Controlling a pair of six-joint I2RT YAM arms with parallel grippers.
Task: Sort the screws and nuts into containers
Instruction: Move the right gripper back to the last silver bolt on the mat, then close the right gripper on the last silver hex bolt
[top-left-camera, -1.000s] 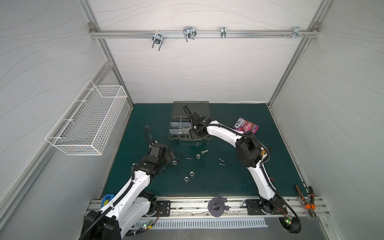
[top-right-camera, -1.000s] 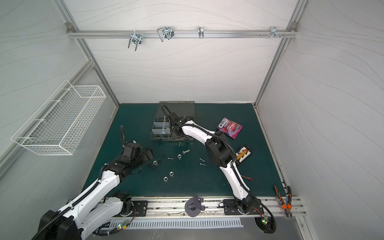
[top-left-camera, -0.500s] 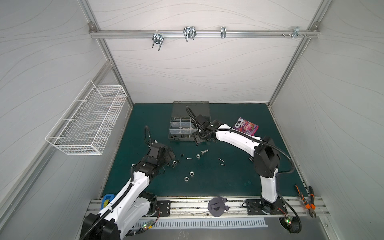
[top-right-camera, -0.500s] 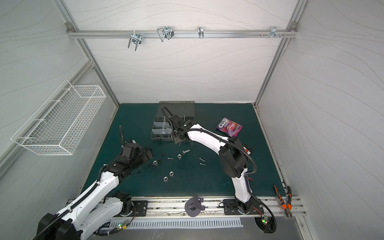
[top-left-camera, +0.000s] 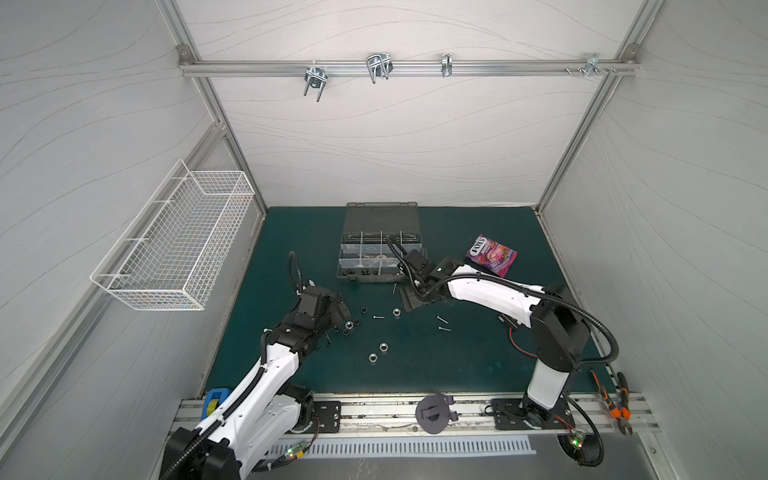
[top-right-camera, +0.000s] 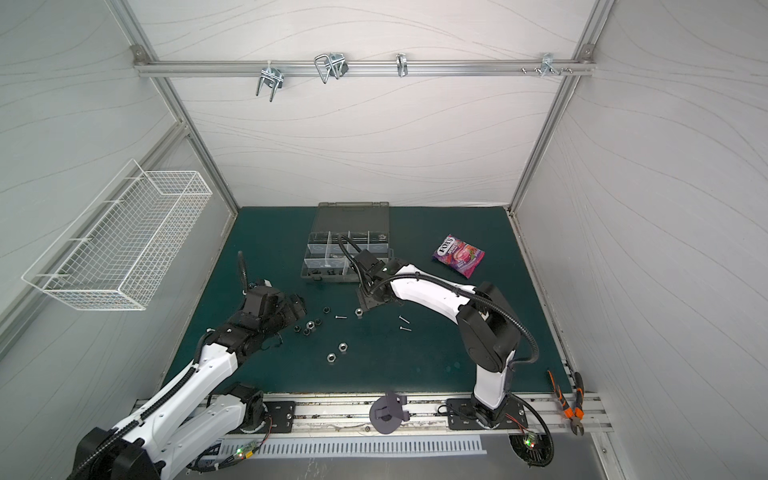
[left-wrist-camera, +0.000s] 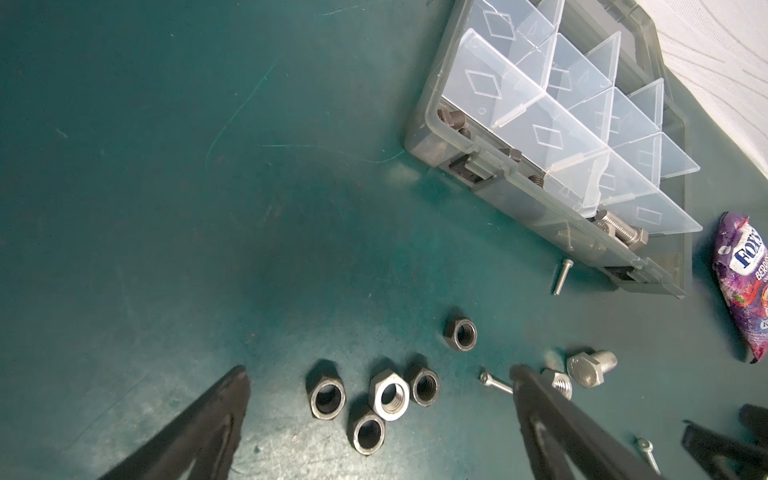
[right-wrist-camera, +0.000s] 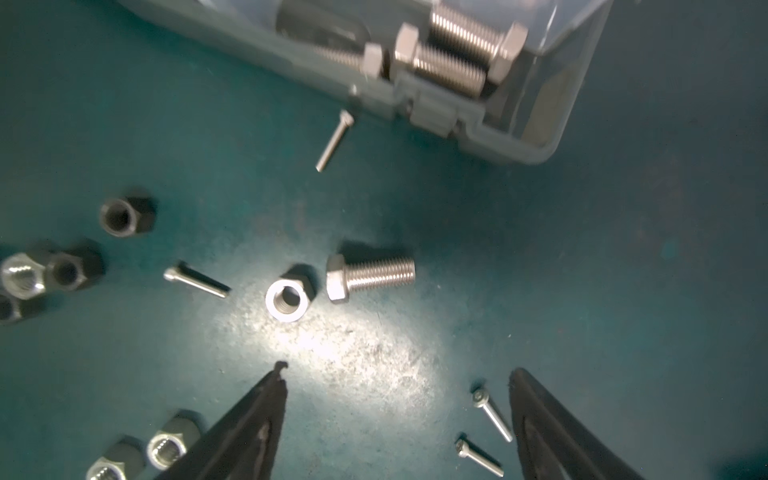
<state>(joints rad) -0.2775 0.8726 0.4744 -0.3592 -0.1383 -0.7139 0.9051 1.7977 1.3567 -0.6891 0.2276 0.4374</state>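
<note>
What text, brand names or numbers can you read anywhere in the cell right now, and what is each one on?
"FOX'S": white brand lettering on the purple candy bag, readable in both top views.
"BERR...": below the brand on the same bag in the left wrist view, cut off by the picture's edge.
Smaller print on the bag: too small to read.
Organizer case: no lettering shows, only diamond outlines on its clear dividers.
</note>
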